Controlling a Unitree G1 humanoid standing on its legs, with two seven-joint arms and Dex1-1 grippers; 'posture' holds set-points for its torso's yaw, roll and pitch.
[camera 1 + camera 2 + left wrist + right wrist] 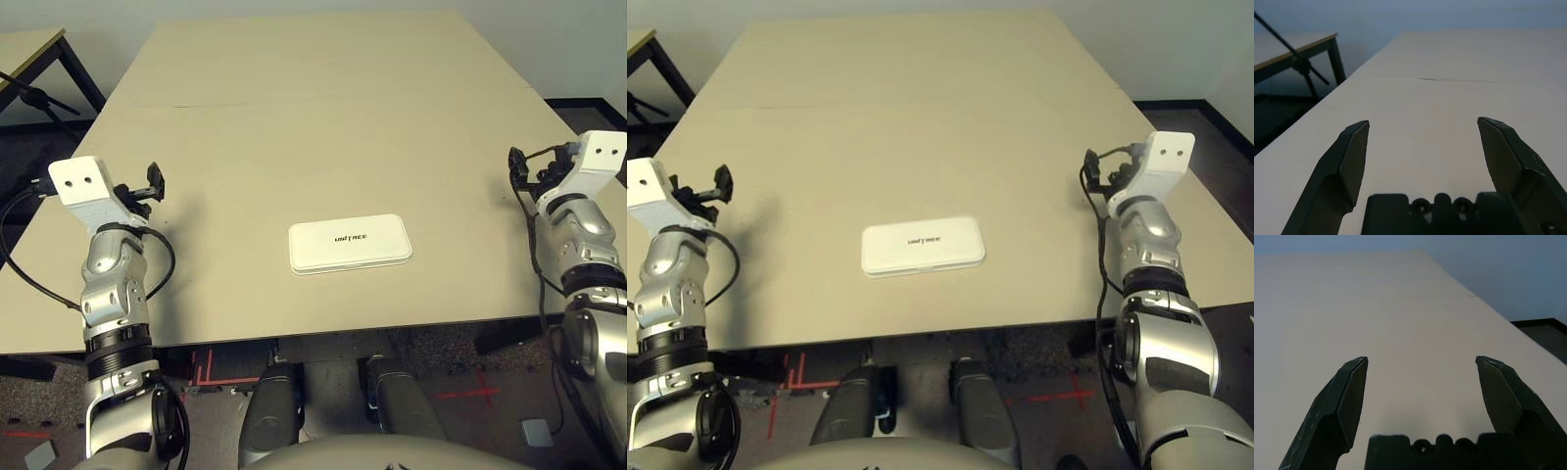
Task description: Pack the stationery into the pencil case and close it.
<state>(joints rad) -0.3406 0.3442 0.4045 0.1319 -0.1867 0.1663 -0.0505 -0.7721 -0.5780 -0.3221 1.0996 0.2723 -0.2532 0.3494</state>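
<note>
The pencil case (351,244) is lying shut near the tabletop's (323,127) front edge, its long axis running roughly along that edge. It is sitting between the left pincer (1423,169) and right pincer (1421,404), well apart from both; both are gaping empty.

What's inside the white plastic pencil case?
Can't tell: the flat white plastic pencil case is lying with its lid down, hiding the tray and anything in it. Only the outside shows, with the dark "Unitree" logo on the lid.
</note>
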